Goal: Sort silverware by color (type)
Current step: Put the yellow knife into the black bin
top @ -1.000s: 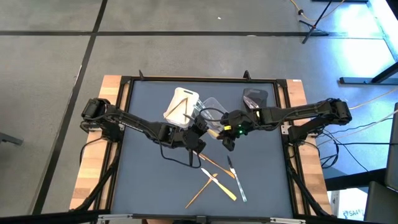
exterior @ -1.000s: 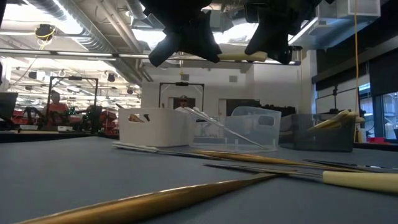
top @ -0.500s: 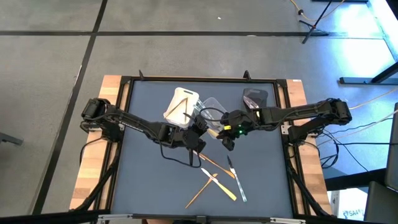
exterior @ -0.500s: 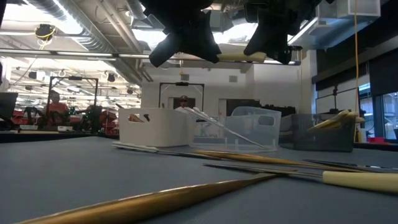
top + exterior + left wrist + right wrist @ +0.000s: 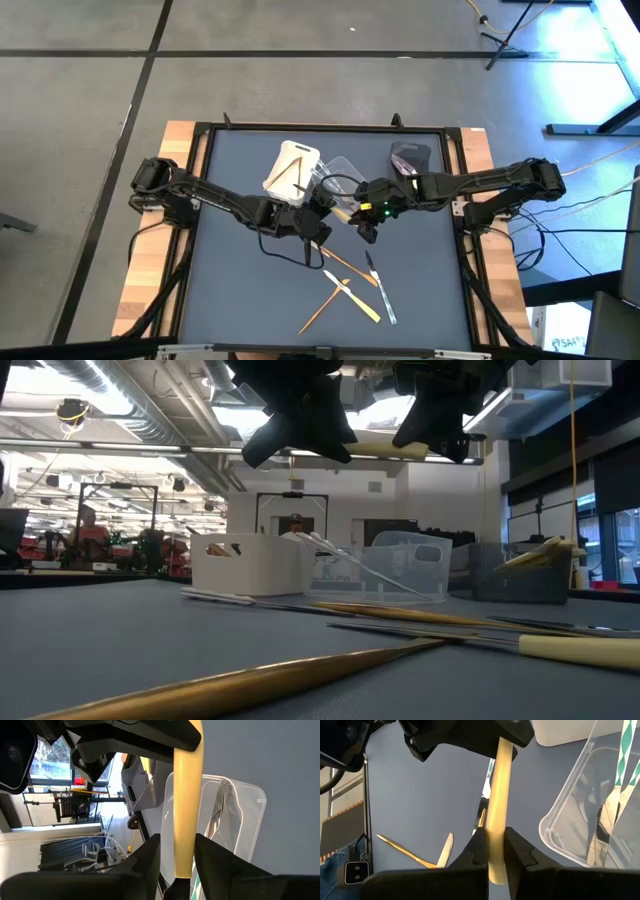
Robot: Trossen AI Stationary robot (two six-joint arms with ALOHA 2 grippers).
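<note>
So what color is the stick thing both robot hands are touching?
Pale yellow utensil, clearest in the right wrist view.

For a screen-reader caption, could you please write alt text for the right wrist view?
A yellow utensil handle runs between the right gripper, whose jaws are shut on it, and the left gripper at its far end. Beside it sits a clear tub holding green-and-white-handled cutlery, with tan wooden utensils lying on the grey table.

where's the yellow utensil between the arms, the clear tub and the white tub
yellow utensil (image 5: 495, 820): right wrist view, middle of its handle, held in the right claw (image 5: 490, 842).
clear tub (image 5: 405, 565): low view, its front wall.
white tub (image 5: 250, 565): low view, its front wall.
</note>
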